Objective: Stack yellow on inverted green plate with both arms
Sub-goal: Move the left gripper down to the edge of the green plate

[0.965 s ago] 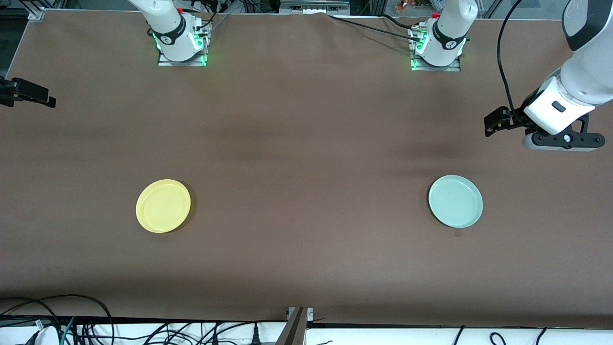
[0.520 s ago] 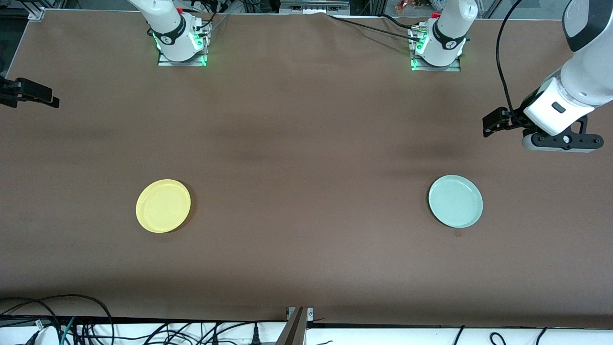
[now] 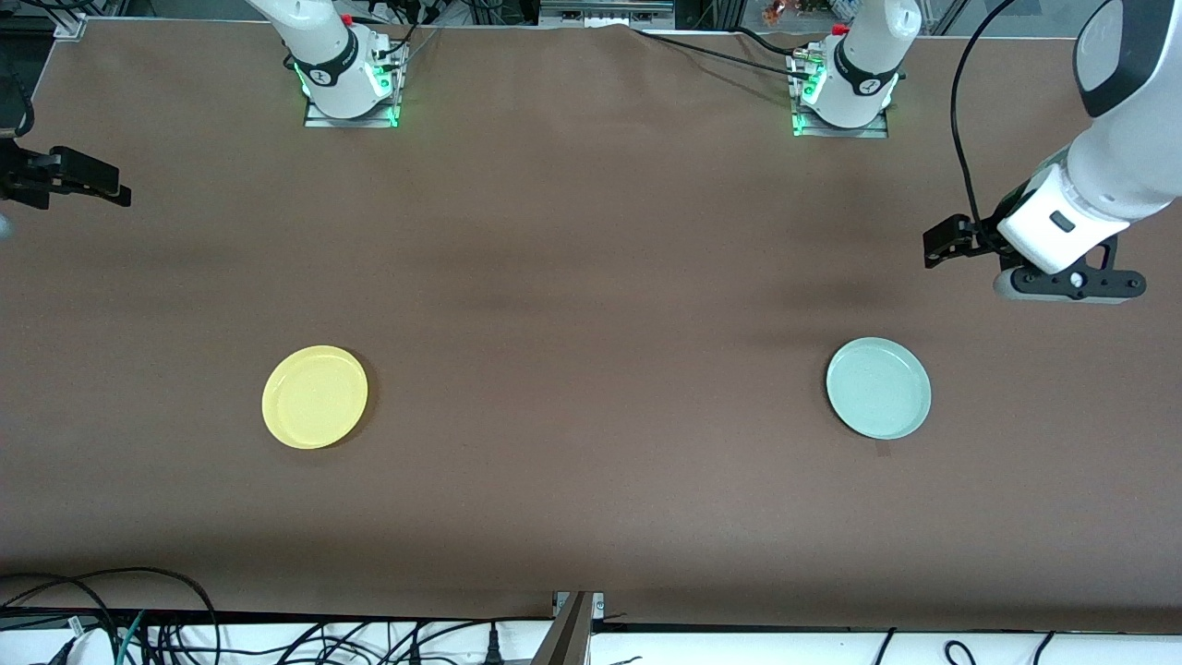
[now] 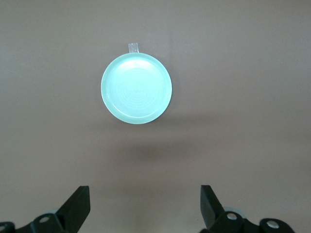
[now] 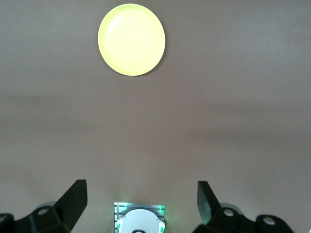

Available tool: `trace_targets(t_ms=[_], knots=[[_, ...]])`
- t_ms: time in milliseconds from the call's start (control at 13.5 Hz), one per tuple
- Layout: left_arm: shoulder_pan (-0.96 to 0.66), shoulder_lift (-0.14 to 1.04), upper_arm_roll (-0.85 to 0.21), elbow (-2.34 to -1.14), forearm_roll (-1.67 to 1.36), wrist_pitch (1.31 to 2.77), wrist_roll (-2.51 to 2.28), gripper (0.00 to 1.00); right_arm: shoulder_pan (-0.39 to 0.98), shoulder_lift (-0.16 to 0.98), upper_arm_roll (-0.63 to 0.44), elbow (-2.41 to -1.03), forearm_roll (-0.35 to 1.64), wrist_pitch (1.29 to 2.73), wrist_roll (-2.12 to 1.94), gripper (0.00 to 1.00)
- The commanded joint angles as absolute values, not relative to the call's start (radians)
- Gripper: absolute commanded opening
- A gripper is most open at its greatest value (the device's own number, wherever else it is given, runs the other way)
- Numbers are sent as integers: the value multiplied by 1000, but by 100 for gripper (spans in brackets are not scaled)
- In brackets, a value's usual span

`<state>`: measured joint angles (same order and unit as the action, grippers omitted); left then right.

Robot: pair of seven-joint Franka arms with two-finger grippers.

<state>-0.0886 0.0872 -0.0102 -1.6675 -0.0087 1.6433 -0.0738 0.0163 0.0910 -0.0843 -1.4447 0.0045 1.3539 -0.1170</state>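
Observation:
The yellow plate [image 3: 315,397] lies rim up on the brown table toward the right arm's end; it also shows in the right wrist view [image 5: 131,40]. The pale green plate [image 3: 878,388] lies toward the left arm's end and shows in the left wrist view [image 4: 136,88] with faint rings on its face; I cannot tell which way up it lies. My left gripper [image 4: 144,208] is open and empty, high over bare table, apart from the green plate; its hand shows in the front view [image 3: 1069,279]. My right gripper [image 5: 141,206] is open and empty, high over bare table.
The right arm's base [image 3: 346,78] and the left arm's base [image 3: 842,92] stand at the table's edge farthest from the front camera. A small tape tab [image 3: 884,449] lies beside the green plate. Only the right wrist's black part [image 3: 78,177] shows at the front view's edge.
The left hand has moved only slightly. The right wrist's black part has come slightly farther into the front view. Both plates have stayed put.

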Motion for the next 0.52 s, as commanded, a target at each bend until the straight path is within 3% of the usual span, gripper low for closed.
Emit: trace_targets(t_ms=[0, 446], knots=[[-62, 150, 1, -1614, -26, 1615, -7, 100, 18, 77, -77, -1447, -2, 1350, -104, 100], [8, 333, 3, -1608, -18, 1712, 167, 100, 20, 92, -80, -1442, 2, 1345, -107, 100]])
